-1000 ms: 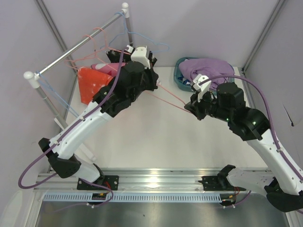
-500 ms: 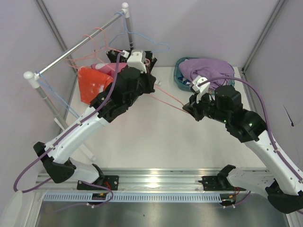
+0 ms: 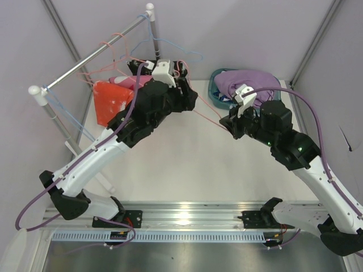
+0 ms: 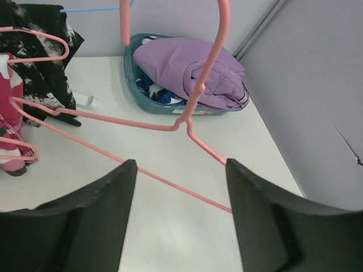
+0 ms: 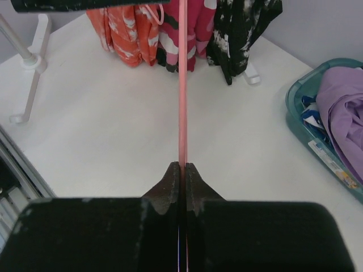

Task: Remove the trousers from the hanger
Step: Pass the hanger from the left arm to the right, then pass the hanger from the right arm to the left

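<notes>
Pink hanger wire pinched tight in right gripper; left gripper jaws spread apart near same wire; lavender trousers in basket.

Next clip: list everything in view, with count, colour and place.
lavender trousers: one, lavender, on top in the basket
patterned trousers: one, blue-white, under them in the basket
orange trousers: one, orange, hanging at rack
pink-magenta trousers: one, hanging beside orange
black speckled trousers: one, hanging beside pink-magenta
pink hanger: one, bare, between the arms
other hangers: several, pink and blue, on rack
basket: one, teal, far right
rack: one, far left
table: one, white
left gripper: open, straddling hanger wire
right gripper: shut on pink hanger
</notes>
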`<state>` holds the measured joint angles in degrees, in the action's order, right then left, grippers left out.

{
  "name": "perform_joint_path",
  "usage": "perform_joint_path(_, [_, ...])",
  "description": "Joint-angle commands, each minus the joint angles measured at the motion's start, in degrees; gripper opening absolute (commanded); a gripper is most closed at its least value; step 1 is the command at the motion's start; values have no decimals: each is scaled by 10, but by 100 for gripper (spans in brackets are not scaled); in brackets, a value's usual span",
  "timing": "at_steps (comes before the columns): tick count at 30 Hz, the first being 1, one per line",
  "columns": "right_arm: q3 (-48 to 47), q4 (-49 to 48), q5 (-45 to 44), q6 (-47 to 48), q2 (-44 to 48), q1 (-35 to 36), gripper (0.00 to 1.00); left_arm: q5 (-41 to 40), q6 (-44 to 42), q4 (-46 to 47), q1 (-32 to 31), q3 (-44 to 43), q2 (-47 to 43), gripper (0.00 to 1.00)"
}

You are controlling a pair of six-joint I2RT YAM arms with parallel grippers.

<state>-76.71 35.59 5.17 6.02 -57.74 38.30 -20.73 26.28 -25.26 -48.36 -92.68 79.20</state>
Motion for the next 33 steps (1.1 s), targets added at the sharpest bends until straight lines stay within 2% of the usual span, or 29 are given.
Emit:
perform_joint_path(1, [-5,-61,-5,-10,14,5,0,19,38,2,-2,-12,-30,72])
perform_joint_path(2, [-5,-65,-8,-11,16,8,0,21,46,2,-2,-7,-33,75])
perform_joint_path(5, [-2,-83,-14,-21,24,10,0,17,89,0,-2,-7,-49,99])
perform_joint_path(12, [-7,-91,-10,-37,16,12,0,53,213,107,-3,93,-106,98])
perform_joint_path(16, [-5,-108,33,-56,23,12,0,68,280,166,-16,104,-92,95])
perform_joint_path(22, [9,-132,52,-87,32,18,0,40,293,191,-52,83,-47,90])
perform_joint_path(25, [16,-148,56,-94,42,23,0,34,315,204,-54,80,-28,81])
perform_joint_path(26, [17,-149,55,-95,45,24,0,32,318,214,-56,83,-26,72])
perform_joint_path(28, [18,-144,45,-95,45,27,0,27,318,236,-59,78,-13,62])
perform_joint_path(29, [17,-141,42,-95,45,27,0,25,320,233,-59,59,-8,50])
perform_joint_path(31, [19,-134,40,-98,46,28,0,22,318,230,-61,48,6,32])
perform_joint_path(32, [20,-134,41,-100,47,28,0,16,317,228,-65,34,9,11])
perform_joint_path(33, [20,-132,43,-102,48,27,0,10,310,224,-67,30,10,2])
